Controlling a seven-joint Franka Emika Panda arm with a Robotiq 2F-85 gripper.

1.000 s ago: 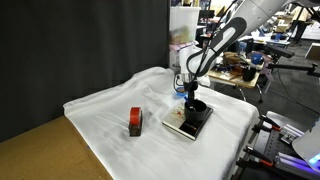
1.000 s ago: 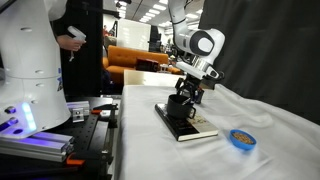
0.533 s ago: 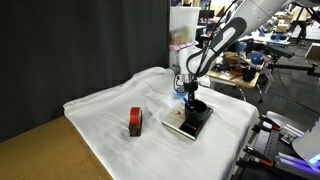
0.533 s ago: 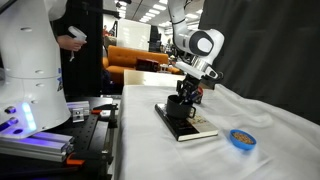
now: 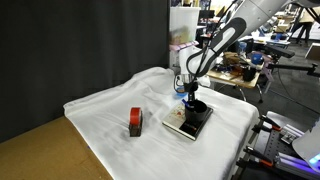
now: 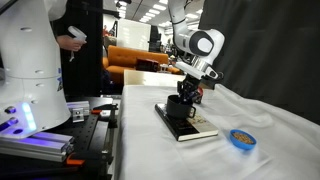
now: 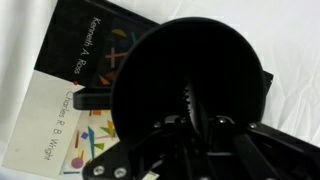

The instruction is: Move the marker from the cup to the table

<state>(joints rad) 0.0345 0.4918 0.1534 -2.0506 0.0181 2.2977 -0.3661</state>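
Note:
A black cup [image 5: 197, 106] [image 6: 179, 105] stands on a book [image 5: 188, 124] [image 6: 190, 125] lying on the white-clothed table [image 5: 110, 110]. My gripper [image 5: 190, 95] [image 6: 192, 93] hangs straight over the cup's mouth, fingertips at the rim. In the wrist view the cup [image 7: 150, 70] fills the middle of the frame. A dark marker [image 7: 187, 100] with a ridged edge stands up out of it. The gripper [image 7: 187, 128] is shut on the marker, the jaws pressed against both its sides. The marker's lower part is lost in the cup's dark interior.
A red tape roll [image 5: 135, 122] lies on the cloth away from the book; a blue bowl [image 6: 240, 138] lies near the book. The cloth ends at the table's edges [image 6: 125, 130]. Lab benches and equipment stand behind [image 5: 240, 60].
The jaws have closed in on the marker inside the cup. The arm, cup and book have not visibly moved.

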